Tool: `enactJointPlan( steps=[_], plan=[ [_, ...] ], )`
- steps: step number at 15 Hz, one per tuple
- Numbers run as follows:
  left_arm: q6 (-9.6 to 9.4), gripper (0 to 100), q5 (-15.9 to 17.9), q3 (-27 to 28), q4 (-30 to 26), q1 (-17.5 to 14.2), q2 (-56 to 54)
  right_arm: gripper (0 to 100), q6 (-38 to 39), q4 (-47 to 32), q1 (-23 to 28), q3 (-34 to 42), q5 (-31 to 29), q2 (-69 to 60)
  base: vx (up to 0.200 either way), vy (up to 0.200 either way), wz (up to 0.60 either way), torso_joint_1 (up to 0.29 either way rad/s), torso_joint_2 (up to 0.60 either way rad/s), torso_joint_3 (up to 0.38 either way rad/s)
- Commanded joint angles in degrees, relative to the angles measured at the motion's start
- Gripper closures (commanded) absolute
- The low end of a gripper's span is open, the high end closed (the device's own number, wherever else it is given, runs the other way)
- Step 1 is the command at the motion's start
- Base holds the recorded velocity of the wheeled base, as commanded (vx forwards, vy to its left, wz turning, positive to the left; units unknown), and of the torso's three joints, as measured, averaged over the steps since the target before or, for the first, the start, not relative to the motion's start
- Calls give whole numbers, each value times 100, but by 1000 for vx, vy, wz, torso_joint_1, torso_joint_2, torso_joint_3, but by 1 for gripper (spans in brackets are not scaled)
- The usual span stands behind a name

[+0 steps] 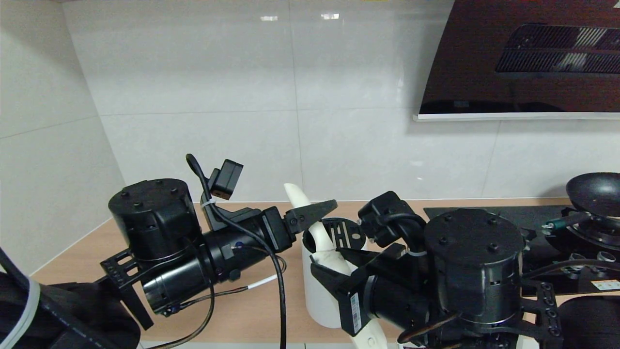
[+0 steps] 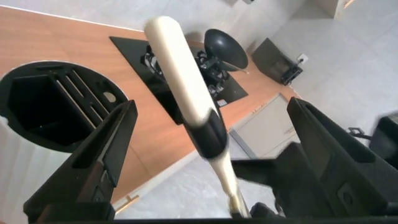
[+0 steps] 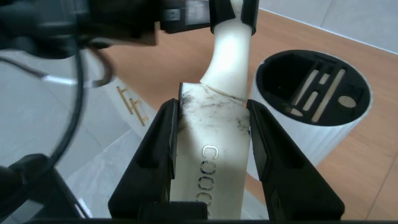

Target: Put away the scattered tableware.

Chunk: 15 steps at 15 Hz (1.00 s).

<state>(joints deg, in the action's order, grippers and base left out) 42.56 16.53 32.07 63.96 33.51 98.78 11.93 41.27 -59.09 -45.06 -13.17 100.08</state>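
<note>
A cream spatula (image 1: 296, 194) with a black collar on its handle hangs slanted over the white utensil holder (image 1: 319, 300), which has a black slotted insert. My right gripper (image 3: 214, 109) is shut on the spatula's broad scuffed blade (image 3: 217, 143), beside and above the holder (image 3: 348, 134). My left gripper (image 2: 208, 112) is open around the spatula's handle (image 2: 177, 68), its fingers standing well apart from it on both sides. In the head view the left gripper (image 1: 312, 215) sits just left of the holder's mouth, with the handle tip poking up behind it.
The holder stands on a wooden counter (image 1: 97, 242) near its front edge. A black cooktop with a dark wok (image 1: 596, 194) lies to the right, under a range hood (image 1: 523, 58). White tiled walls close the back and left.
</note>
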Motion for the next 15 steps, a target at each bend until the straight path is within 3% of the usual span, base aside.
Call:
enactJointPlan(
  steps=[1,4,5,10,15],
  plan=[
    [-2,0,-1,-8,2,6,18,100,2,-4,-85,6,-2,11,0,0,0,0,0,0],
    [-2,0,-9,-17,2,24,10,100,-7,-4,-112,41,-11,11,0,0,0,0,0,0],
    [-2,100,-27,-17,2,33,10,100,2,-4,-103,41,-11,11,0,0,0,0,0,0],
    [-169,100,-36,-43,2,41,10,100,-7,-4,-103,41,-37,20,0,0,0,0,0,0],
    [-160,100,-36,-26,2,33,10,100,2,-4,-103,32,-63,29,0,0,0,0,0,0]
  ],
)
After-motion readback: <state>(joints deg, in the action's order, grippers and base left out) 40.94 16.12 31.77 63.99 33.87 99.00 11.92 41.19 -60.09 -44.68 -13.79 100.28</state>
